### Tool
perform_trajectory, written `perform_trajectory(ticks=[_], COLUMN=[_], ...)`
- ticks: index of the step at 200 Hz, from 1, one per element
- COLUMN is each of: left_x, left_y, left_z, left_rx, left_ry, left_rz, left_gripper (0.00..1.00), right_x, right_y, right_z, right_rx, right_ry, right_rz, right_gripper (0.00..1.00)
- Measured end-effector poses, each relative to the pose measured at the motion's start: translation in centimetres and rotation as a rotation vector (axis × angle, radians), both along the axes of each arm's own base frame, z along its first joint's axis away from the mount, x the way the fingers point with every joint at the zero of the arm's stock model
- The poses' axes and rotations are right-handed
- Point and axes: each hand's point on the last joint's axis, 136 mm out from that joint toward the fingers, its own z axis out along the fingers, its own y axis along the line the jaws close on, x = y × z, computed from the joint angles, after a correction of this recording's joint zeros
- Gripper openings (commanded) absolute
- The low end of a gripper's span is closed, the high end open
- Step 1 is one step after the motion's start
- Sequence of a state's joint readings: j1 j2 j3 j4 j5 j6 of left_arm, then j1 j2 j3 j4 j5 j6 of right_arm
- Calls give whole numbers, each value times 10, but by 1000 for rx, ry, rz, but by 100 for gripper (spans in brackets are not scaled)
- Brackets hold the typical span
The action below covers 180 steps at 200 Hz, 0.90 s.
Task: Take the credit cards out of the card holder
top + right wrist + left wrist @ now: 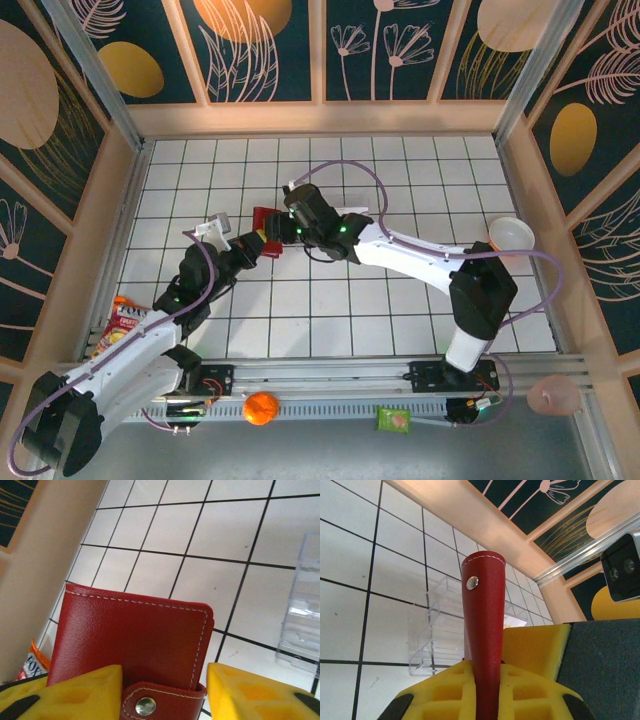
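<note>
Top external view: the red card holder (265, 218), snapped shut, is seen at 10 o'clock of the table's (400, 160) middle, clamped edge-on in the left gripper (262, 245). Its snap tab (162, 700) is flanked by the right gripper (164, 677), reaching in from 3 o'clock; whether it is pinched cannot be told.

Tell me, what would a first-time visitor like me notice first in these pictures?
A bright red wallet held at mid-table: the left claw pinches it edge-on, and the right claw sets its yellow fingers either side of the snap tab. Then the clear plastic tray on the white tiles beside it, and a small orange on the near rail.
</note>
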<state>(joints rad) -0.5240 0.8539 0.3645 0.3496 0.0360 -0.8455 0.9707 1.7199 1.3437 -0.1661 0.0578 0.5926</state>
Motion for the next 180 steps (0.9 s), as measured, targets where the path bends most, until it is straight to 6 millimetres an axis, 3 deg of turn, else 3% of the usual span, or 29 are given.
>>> perform_trajectory(ticks=[62,93,149,180], left_x=[-2,-3,-4,-6], left_y=[-1,-2,-3,-5], left_z=[-3,-4,-7,-6], left_rx=[6,10,18,14], left_ry=[10,14,26,21], left_rz=[-7,-13,-21,-34], left_gripper=[0,0,0,0], right_x=[-1,-3,-6,-10], right_y=[-1,2,-1,-21], right_z=[-1,0,-4,-12], right_rx=[-32,-29,-18,-43], right_ry=[-32,-39,-46,-48], right_rz=[6,18,15,-12], right_gripper=[22,0,0,0])
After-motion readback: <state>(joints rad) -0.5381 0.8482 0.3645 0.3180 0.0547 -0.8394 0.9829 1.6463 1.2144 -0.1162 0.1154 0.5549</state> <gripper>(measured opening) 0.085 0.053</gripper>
